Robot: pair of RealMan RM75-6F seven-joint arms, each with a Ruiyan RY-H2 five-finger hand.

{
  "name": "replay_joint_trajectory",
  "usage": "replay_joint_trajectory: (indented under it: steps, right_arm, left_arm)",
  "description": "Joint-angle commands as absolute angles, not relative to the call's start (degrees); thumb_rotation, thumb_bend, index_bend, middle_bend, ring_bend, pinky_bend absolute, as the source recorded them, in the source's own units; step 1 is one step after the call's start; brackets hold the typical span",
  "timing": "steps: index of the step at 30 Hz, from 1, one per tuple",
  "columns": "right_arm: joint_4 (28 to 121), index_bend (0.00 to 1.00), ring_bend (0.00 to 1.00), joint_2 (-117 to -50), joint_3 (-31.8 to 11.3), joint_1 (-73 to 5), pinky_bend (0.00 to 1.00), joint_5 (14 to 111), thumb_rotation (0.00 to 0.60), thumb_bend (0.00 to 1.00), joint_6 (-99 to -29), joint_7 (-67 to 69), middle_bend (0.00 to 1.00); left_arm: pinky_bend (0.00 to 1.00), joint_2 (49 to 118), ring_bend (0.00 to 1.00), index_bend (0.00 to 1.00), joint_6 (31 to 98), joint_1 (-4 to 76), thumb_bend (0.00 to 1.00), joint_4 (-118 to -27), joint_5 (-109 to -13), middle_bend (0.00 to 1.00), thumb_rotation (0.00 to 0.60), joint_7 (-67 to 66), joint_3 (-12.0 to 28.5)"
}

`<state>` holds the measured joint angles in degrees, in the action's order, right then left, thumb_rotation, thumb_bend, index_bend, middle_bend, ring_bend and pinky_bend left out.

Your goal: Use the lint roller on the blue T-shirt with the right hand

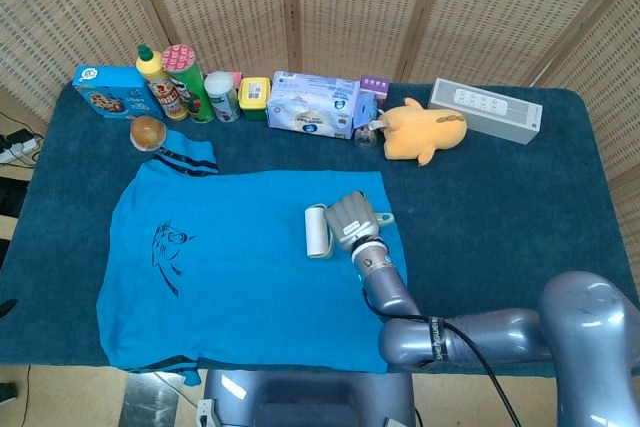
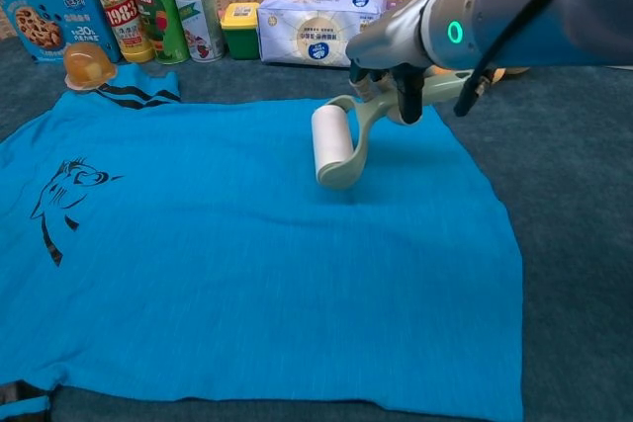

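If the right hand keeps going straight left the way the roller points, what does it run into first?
Only more blue T-shirt. The right hand holds the lint roller over the shirt; leftward lies bare fabric, then the cat print. Roller height above the cloth is unclear.

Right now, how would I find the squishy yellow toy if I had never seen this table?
Look at the dark blue cloth-covered table and follow the row of things along its far edge. Between the pale blue tissue pack and the long grey box lies the yellow-orange plush toy. It is the only soft, rounded, animal-shaped thing there; everything beside it is a box, bottle or can.
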<state>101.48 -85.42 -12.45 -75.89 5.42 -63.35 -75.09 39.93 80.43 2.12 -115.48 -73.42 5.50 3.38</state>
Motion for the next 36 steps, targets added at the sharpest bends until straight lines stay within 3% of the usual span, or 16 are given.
replay_joint_trajectory:
  steps: [1, 16, 36]
  right_arm:
    - [100.4, 0.53, 0.66, -86.5, -13.0, -77.3, 0.85, 4.4, 0.600, 1.00, -64.1, -75.2, 0.64]
    - [95.5, 0.53, 0.68, -92.3, -13.7, -83.6, 0.86, -4.0, 0.600, 1.00, -68.2, -80.9, 0.65]
    - [94.1, 0.53, 0.68, -92.7, -5.7, -79.9, 0.86, -1.0, 0.600, 1.00, -70.4, -83.5, 0.65]
  left_arm:
    - [0.12, 39.9, 0.00, 0.00, 80.3, 2.2, 0.12, -115.5, -73.2, 0.00, 0.600, 5.4, 3.4]
    - [0.12, 40.3, 0.00, 0.00, 79.7, 2.8, 0.12, -116.0, -72.5, 0.00, 0.600, 3.8, 3.4]
    - [0.12, 40.2, 0.00, 0.00, 80.0, 2.7, 0.12, -115.9, -72.7, 0.00, 0.600, 4.1, 3.3]
